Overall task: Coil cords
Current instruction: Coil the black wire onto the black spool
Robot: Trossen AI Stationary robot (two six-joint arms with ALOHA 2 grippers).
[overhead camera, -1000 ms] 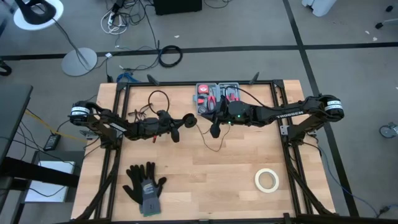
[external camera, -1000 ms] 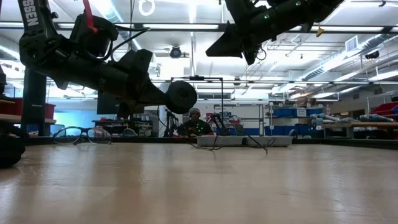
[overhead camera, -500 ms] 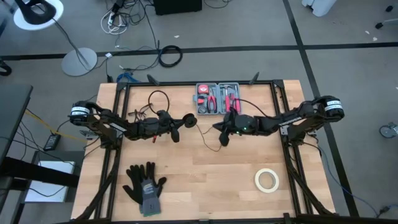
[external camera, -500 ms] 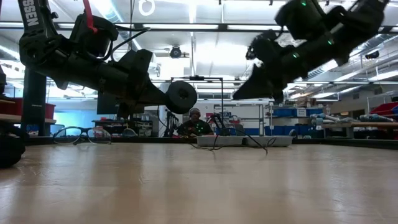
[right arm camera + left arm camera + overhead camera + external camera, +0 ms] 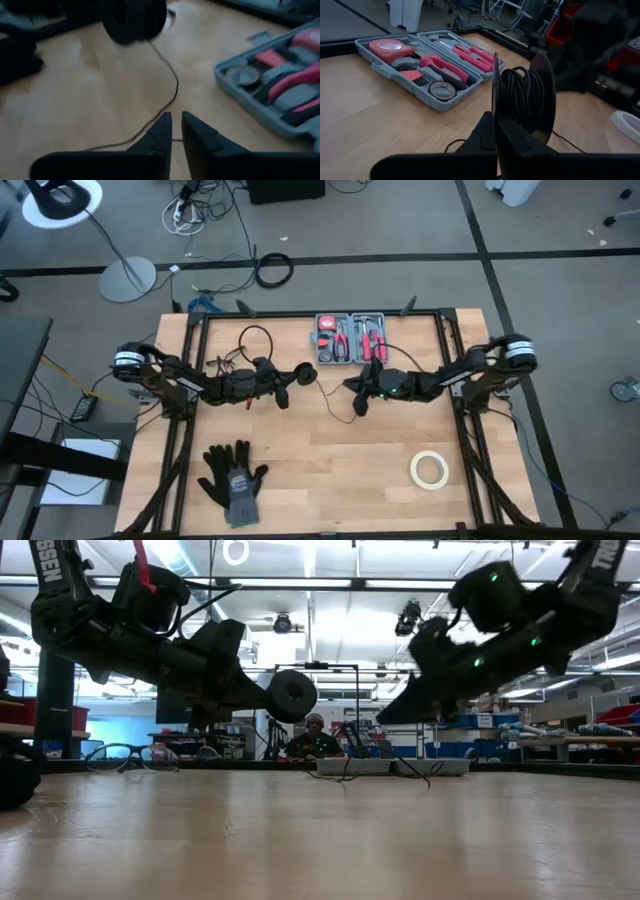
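The cord is a thin black wire wound on a small round black spool (image 5: 306, 373), which my left gripper (image 5: 292, 380) holds shut above the table's middle. From the spool a loose length of wire (image 5: 336, 412) trails across the wood toward my right gripper (image 5: 356, 397). That gripper hangs low over the table, to the right of the spool, its fingers a narrow gap apart (image 5: 176, 125). The wire (image 5: 174, 82) lies on the table just ahead of them, and a thin piece of it shows between them. The thin loop (image 5: 255, 337) at the far left is my left arm's own cable. My left gripper pinches one thin round flange of the spool (image 5: 495, 95) between its two shut fingers, at the rim. The fingers come in nearly level from the table's left. The spool (image 5: 292, 695) hangs clear of the table, its flat face toward the near edge, the wound wire (image 5: 521, 97) beside the fingers.
An open grey tool case (image 5: 350, 340) with red-handled tools sits at the far middle. A white tape roll (image 5: 428, 469) lies near right, a pair of black gloves (image 5: 232, 477) near left. A person (image 5: 313, 740) sits far beyond the table.
My right gripper has come down from well above the table to just over it and has drawn back a little toward the right edge. The spool and my left gripper have kept still.
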